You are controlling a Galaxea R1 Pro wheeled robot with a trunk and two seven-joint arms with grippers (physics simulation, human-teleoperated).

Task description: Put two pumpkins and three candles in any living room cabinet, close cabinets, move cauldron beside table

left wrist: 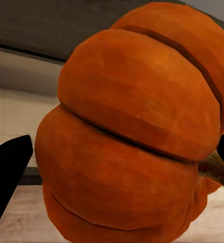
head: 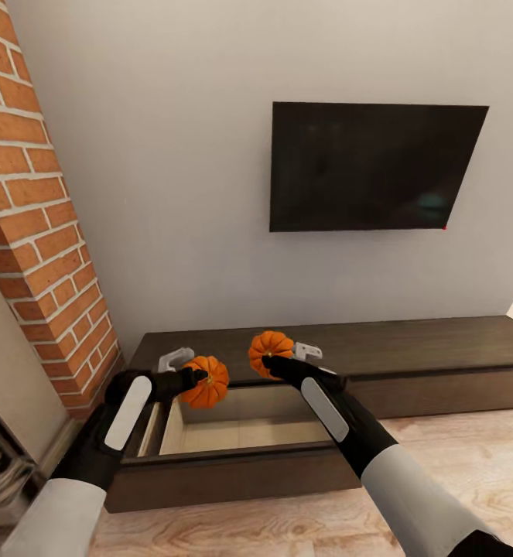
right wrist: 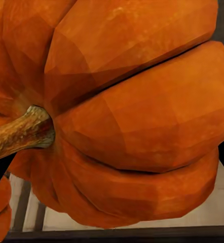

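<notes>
Two small orange pumpkins, one (head: 206,382) at the left, one (head: 270,352) at the right; two black robot grippers, the left gripper (head: 196,377) and the right gripper (head: 275,360), each closed around a pumpkin; one long dark-brown cabinet (head: 411,352) with one drawer (head: 225,441) pulled open; one black television (head: 372,166) on the wall; one red brick column (head: 43,224).
</notes>
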